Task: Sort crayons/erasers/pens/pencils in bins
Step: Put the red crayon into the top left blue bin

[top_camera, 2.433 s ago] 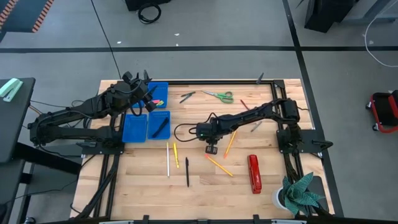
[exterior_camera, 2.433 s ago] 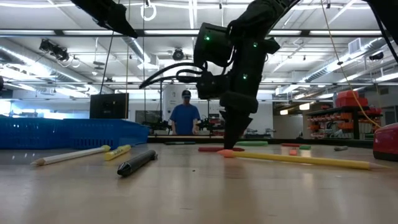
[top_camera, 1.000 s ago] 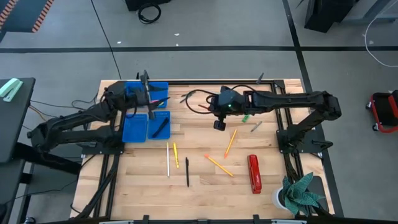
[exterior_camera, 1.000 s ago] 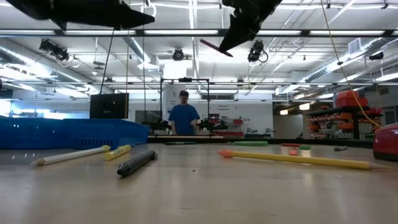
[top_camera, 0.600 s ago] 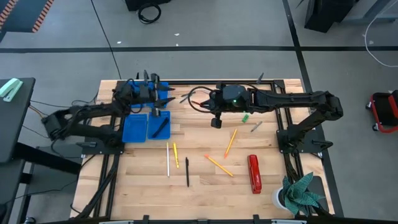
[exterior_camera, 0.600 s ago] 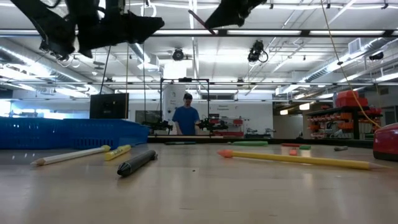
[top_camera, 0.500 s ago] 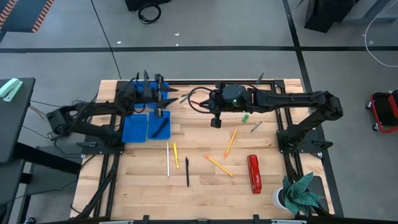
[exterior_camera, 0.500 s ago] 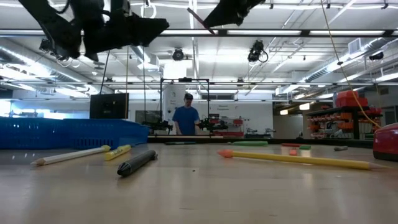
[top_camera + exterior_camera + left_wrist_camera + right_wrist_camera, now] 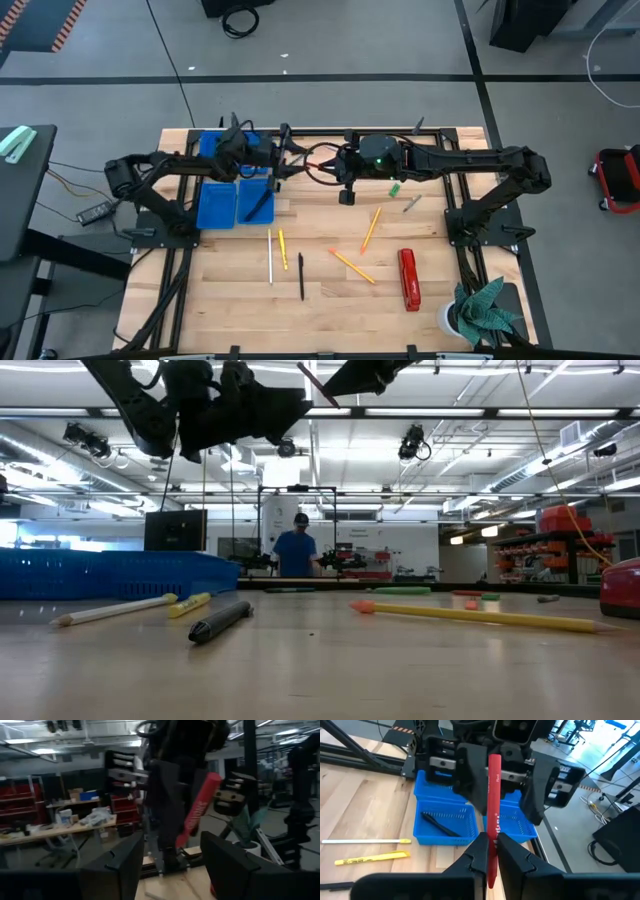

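- Pinching a red crayon (image 9: 493, 810) near its lower end, the right gripper (image 9: 491, 851) is holding it upright in the air beside the bins (image 9: 236, 180).
- Facing it, the left gripper (image 9: 495, 780) is spreading its fingers wide, one on either side of the crayon's upper end.
- Lying inside one bin is a black pen (image 9: 440, 824).

bins (image 9: 235, 195) sit on the table's (image 9: 330, 300) left side, pencils (image 9: 352, 265) scattered mid-table, stapler (image 9: 408, 280) off to their right
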You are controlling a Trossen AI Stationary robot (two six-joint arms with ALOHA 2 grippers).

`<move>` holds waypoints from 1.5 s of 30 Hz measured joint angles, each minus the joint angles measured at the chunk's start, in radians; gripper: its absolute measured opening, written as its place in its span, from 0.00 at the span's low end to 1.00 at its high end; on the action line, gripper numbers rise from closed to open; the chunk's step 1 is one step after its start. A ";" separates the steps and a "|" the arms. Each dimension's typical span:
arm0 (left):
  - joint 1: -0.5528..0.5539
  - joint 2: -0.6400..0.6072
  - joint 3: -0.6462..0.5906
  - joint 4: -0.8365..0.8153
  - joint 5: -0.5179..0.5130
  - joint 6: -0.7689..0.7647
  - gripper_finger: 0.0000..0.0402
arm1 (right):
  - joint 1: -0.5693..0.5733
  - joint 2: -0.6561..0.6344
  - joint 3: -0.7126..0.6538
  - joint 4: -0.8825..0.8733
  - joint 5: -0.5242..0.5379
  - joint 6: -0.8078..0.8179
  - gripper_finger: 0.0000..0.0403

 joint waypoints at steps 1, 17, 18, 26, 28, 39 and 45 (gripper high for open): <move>-0.013 0.010 0.007 0.000 0.000 0.001 0.52 | -0.002 0.000 0.000 0.000 0.000 0.000 0.09; -0.104 0.036 0.060 0.011 -0.004 0.003 0.52 | -0.005 0.001 0.000 -0.040 0.002 0.004 0.09; -0.104 0.036 0.060 0.012 -0.004 0.003 0.52 | -0.005 0.001 0.000 -0.040 0.002 0.004 0.09; -0.103 0.036 0.060 -0.002 -0.092 0.011 0.42 | -0.010 0.001 0.000 -0.038 0.009 0.012 0.09; -0.102 0.036 0.060 -0.002 -0.110 0.014 0.38 | -0.009 0.001 0.000 -0.038 0.009 0.012 0.09; -0.084 0.036 0.060 -0.001 -0.146 0.004 0.08 | -0.009 0.001 0.000 -0.037 0.009 0.017 0.11; -0.033 0.036 0.059 -0.008 -0.136 -0.076 0.13 | -0.021 0.001 0.000 -0.034 0.012 0.066 0.12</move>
